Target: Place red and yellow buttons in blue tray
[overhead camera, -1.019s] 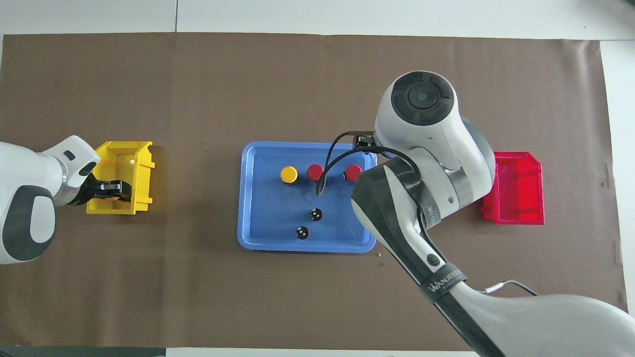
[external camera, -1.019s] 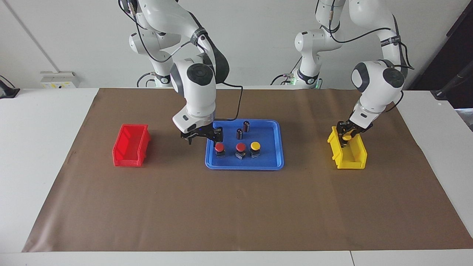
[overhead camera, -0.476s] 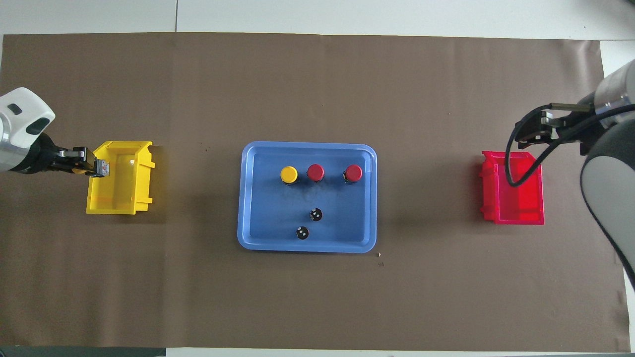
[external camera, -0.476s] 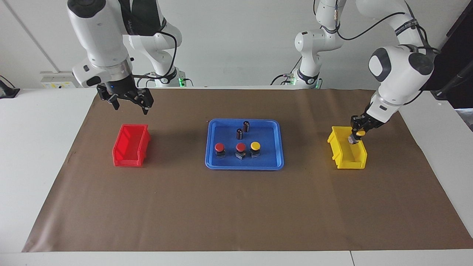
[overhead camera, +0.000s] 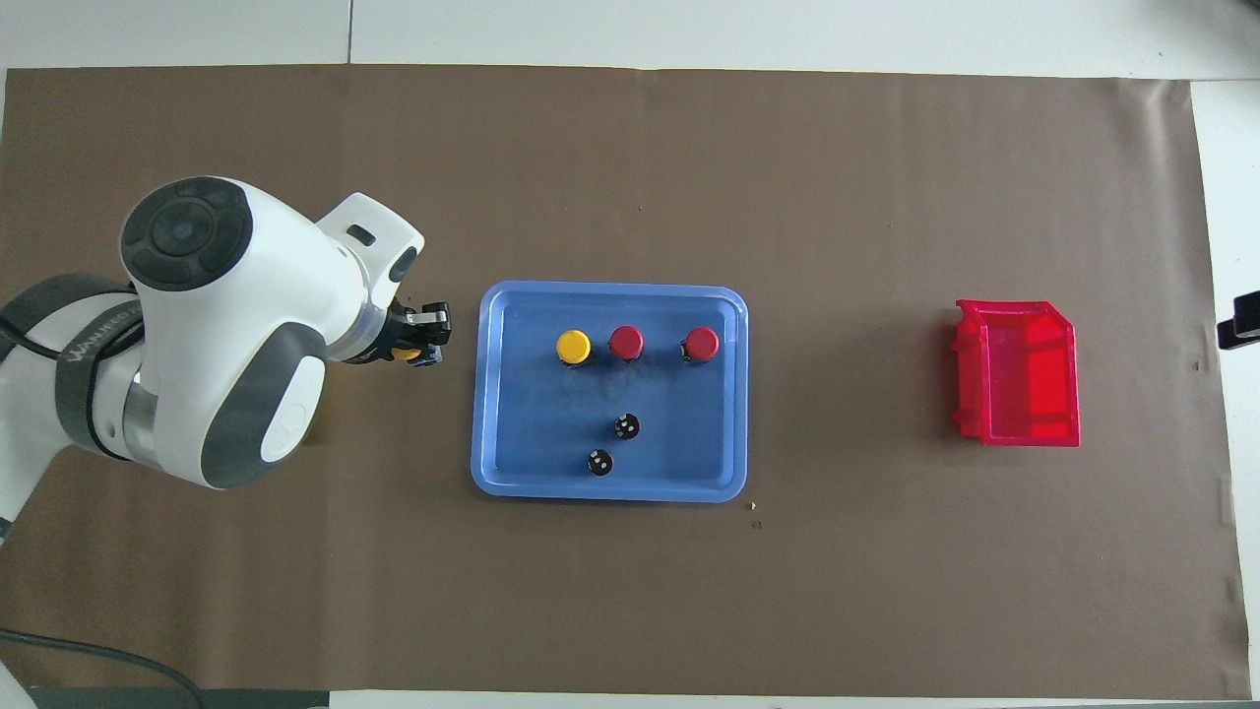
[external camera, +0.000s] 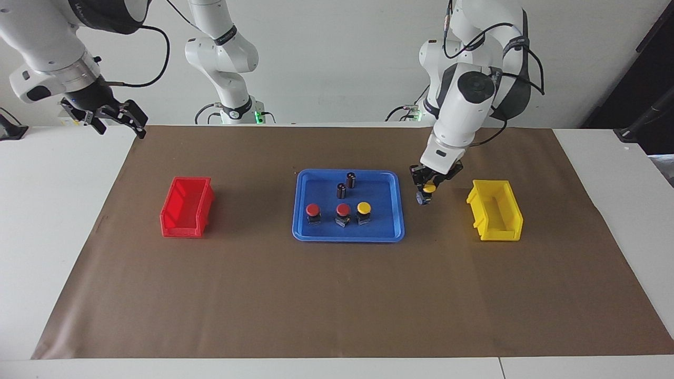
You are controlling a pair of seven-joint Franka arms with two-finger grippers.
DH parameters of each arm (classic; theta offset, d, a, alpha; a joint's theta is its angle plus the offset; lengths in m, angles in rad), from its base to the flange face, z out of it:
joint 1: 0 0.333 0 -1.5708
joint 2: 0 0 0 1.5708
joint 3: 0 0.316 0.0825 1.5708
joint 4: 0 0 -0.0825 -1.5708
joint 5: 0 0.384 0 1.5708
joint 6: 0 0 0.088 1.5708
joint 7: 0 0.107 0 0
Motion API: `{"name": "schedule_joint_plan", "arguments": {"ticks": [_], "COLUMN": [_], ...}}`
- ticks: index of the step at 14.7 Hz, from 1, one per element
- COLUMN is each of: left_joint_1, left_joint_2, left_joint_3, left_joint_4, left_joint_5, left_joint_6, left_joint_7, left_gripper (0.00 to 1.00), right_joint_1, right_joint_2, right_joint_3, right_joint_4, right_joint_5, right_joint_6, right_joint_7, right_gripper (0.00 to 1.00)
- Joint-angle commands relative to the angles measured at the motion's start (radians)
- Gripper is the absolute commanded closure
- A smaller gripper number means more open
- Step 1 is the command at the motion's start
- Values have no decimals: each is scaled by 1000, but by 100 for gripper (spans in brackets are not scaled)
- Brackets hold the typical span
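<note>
Over the brown mat just beside the blue tray [external camera: 398, 210], toward my left arm's edge of the worktop, my left gripper [external camera: 427, 190] is pinching a yellow button [external camera: 429, 187], seemingly light and rigid, while my right gripper [external camera: 105, 117] is waiting open over the worktop's corner.

a tray [external camera: 392, 231] sits mid-frame in the facing view, holding three buttons [external camera: 343, 211] below two cylinders [external camera: 350, 179], with a bin [external camera: 187, 206] left and another bin [external camera: 495, 210] right.
</note>
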Motion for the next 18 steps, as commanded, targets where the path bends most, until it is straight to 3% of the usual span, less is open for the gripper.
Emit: {"name": "schedule_joint_plan", "arguments": {"ticks": [1, 6, 10, 13, 16, 17, 18], "left_joint_1": [-47, -127, -129, -121, -127, -129, -129], "left_joint_2": [27, 100, 123, 134, 134, 133, 133], "left_joint_3": [19, 19, 19, 19, 19, 19, 19], "left_joint_4": [-24, -23, -27, -36, -44, -43, -39], "left_joint_5": [-36, -36, -36, -36, -36, -36, -36], "left_joint_6": [66, 178, 189, 201, 209, 206, 202], "left_joint_7": [-50, -150, -145, -136, -141, -141, -142], "left_gripper": [98, 98, 96, 56, 50, 43, 27], "right_joint_1": [-7, 2, 6, 20, 39, 43, 49], "right_joint_2": [-34, -36, -36, -37, -36, -36, -36], "right_joint_3": [16, 16, 21, 24, 24, 24, 24], "right_joint_4": [-43, -45, -45, -48, -48, -48, -48], "right_joint_5": [15, 15, 15, 15, 15, 15, 15], "right_joint_6": [23, 30, 43, 34, 36, 34, 34], "right_joint_7": [-19, -9, -12, -12, -12, -14, -14], "right_gripper": [0, 0, 0, 0, 0, 0, 0]}}
